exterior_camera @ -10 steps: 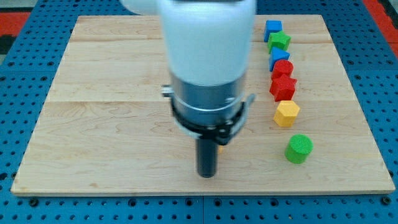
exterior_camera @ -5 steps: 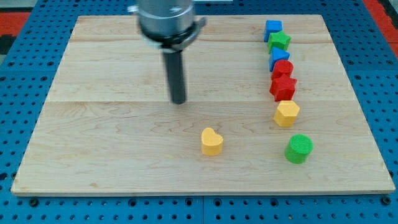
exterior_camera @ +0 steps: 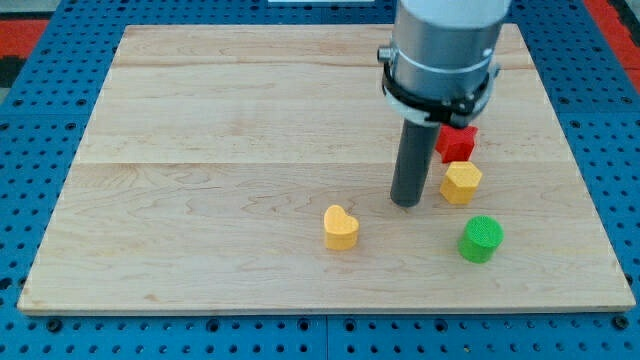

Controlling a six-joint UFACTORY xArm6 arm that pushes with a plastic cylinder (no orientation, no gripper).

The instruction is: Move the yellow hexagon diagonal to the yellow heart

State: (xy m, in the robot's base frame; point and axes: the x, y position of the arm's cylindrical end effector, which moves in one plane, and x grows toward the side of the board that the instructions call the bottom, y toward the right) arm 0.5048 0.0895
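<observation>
My tip (exterior_camera: 407,203) stood on the wooden bench (exterior_camera: 200,180), just to the view's left of the yellow hexagon (exterior_camera: 460,183), close beside it; whether the two were touching could not be told from this angle. The rod rose straight up from the tip into a grey cylindrical body that filled the view's upper right and hid part of the bench's right-hand side behind it. There was no hand on this arm, only the plain rod, so there was nothing to be apart, together or clamped on anything. The yellow hexagon lay in the right half of the bench, a little below mid-height. The yellow heart (exterior_camera: 341,227) lay well apart from it, toward the view's lower left, and also down and to the view's left of my tip. A red block (exterior_camera: 458,143), its shape partly hidden by the arm so that I could not make it out fully, sat just above the hexagon, very near it. A green cylinder (exterior_camera: 481,239) lay below the hexagon and slightly to the view's right, near the bench's lower edge. The bench rested on a blue perforated surface (exterior_camera: 40,120) that showed all round it.
</observation>
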